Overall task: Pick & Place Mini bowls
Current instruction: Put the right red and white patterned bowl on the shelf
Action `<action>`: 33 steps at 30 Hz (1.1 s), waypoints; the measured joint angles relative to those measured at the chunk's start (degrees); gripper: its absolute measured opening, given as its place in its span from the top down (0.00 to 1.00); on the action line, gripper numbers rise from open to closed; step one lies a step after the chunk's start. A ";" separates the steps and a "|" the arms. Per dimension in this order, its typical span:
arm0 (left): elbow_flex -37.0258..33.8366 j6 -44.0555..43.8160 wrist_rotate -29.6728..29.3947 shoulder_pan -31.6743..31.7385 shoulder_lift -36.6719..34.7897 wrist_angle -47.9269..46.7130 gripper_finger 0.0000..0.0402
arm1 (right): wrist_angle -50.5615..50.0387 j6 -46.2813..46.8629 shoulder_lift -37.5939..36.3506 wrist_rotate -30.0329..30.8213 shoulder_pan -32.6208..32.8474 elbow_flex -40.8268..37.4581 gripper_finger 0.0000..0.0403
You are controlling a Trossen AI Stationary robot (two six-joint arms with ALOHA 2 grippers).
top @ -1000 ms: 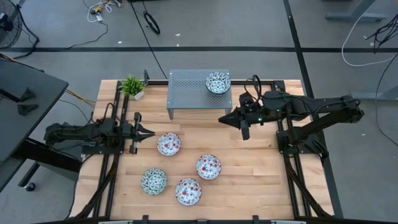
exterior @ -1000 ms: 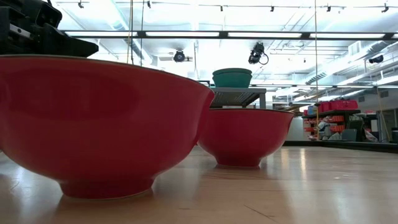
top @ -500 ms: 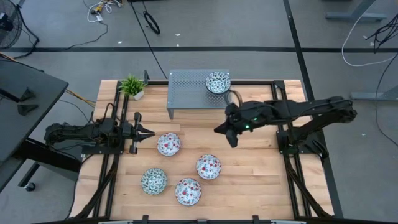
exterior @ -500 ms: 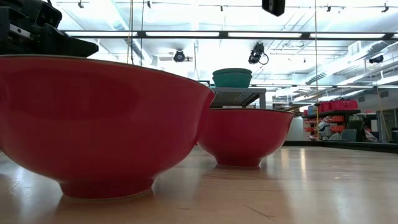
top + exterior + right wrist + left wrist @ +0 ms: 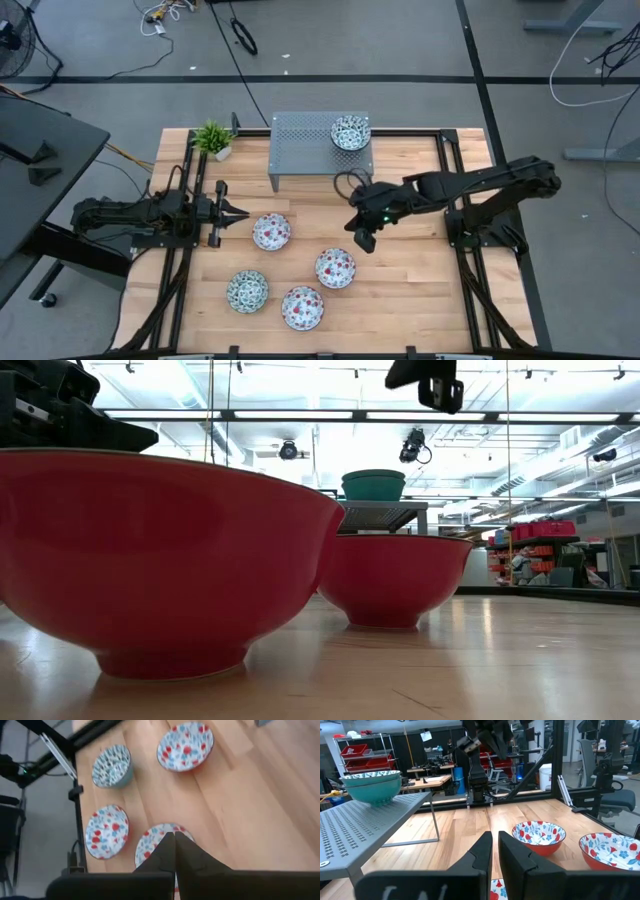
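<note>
Overhead, the right gripper (image 5: 362,238) is held shut and empty just beside a reddish-pink bowl (image 5: 335,268). Near another bowl to the left, the left gripper (image 5: 243,212) is kept nearly closed, gripping nothing.

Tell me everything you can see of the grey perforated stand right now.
The grey perforated stand is a low metal platform with a flat top punched with small holes, standing on thin legs at the table's far edge, beside the small potted plant. One teal-patterned mini bowl rests on its right end; the left wrist view suggests that may be a nested stack. No gripper touches the stand.
</note>
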 joint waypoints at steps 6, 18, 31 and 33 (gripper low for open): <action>0.00 0.02 0.00 -0.02 0.00 0.00 0.91 | -1.13 2.38 3.74 0.01 1.29 0.00 1.00; 0.02 0.02 0.00 -0.02 0.00 0.00 0.91 | -1.07 4.89 10.53 0.02 2.59 -0.02 0.98; 0.01 0.02 0.00 -0.02 0.00 0.00 0.91 | -1.50 4.92 15.30 -1.28 3.05 -0.09 0.81; 0.01 0.00 0.00 -0.01 0.00 0.00 0.91 | -2.15 5.01 15.88 -1.17 3.20 -0.09 0.75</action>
